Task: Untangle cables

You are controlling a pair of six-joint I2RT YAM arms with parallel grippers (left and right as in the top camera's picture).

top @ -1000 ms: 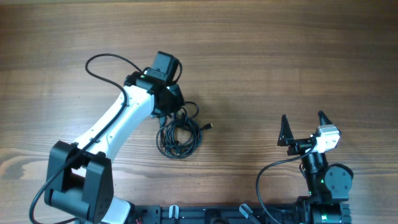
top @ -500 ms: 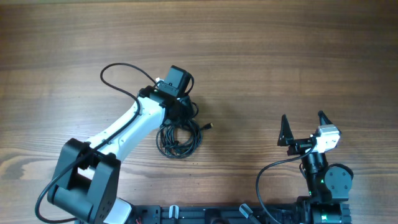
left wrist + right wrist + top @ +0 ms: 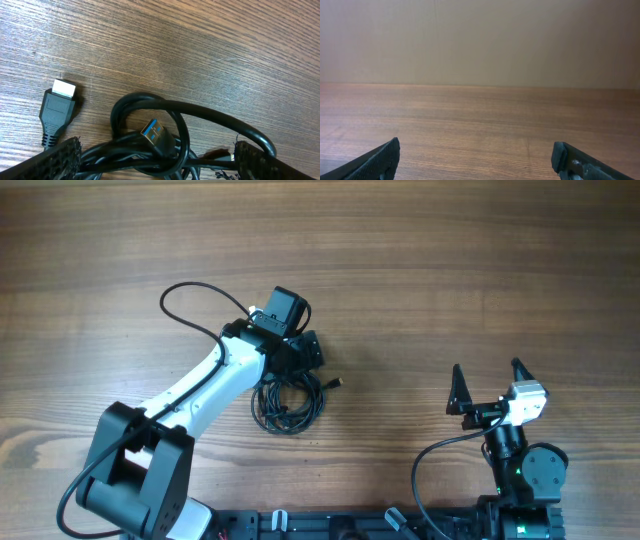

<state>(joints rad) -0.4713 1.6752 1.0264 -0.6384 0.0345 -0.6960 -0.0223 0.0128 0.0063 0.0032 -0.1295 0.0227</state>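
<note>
The cables (image 3: 288, 404) lie as one tangled black coil on the wooden table, with a small plug end (image 3: 337, 383) sticking out to the right. My left gripper (image 3: 303, 352) sits over the coil's upper edge, open. In the left wrist view the cables (image 3: 210, 120) loop between my spread fingers (image 3: 65, 156). A blue-tongued USB plug (image 3: 156, 131) rests on top of them. A silver-tipped black plug (image 3: 59, 104) lies to the left on the wood. My left gripper (image 3: 157, 161) grips none of them. My right gripper (image 3: 488, 370) stands open at the right, empty and far from the coil, also open (image 3: 475, 157).
The left arm's own thicker black cable (image 3: 185, 292) arcs over the table behind the wrist. The right arm's cable (image 3: 428, 455) curls beside its base (image 3: 525, 475). The arm mounts run along the front edge (image 3: 330, 525).
My left wrist moved right onto the coil's upper edge, then its jaws went from nearly shut to wide open. The coil and the right arm have stayed put.
</note>
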